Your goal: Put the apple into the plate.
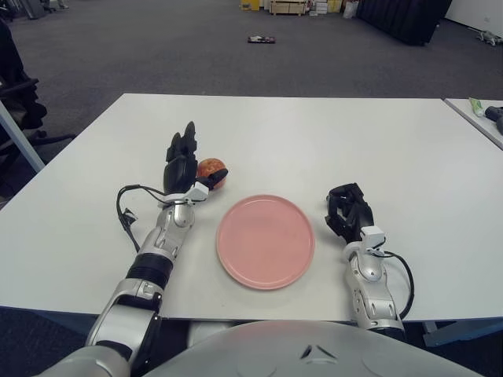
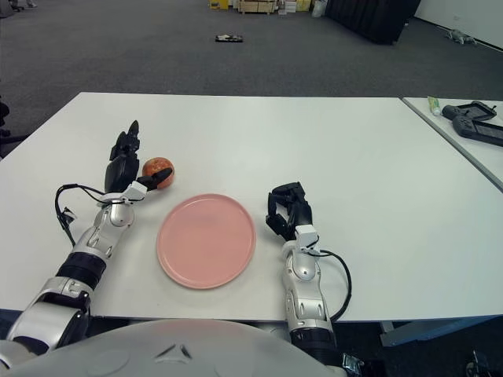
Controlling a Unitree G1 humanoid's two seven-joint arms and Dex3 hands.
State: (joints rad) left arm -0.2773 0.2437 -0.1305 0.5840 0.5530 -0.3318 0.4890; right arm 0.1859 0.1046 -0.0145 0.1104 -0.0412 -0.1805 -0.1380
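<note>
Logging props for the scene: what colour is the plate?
Pink, plain with no pattern. The plate shows best in the left eye view.

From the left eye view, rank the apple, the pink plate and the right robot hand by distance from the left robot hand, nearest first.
1. The apple: right beside the left robot hand, just to its right, between the spread fingers.
2. The pink plate: to the right and nearer the robot, mid-table.
3. The right robot hand: beyond the plate's right edge, fingers curled, holding nothing.
</note>
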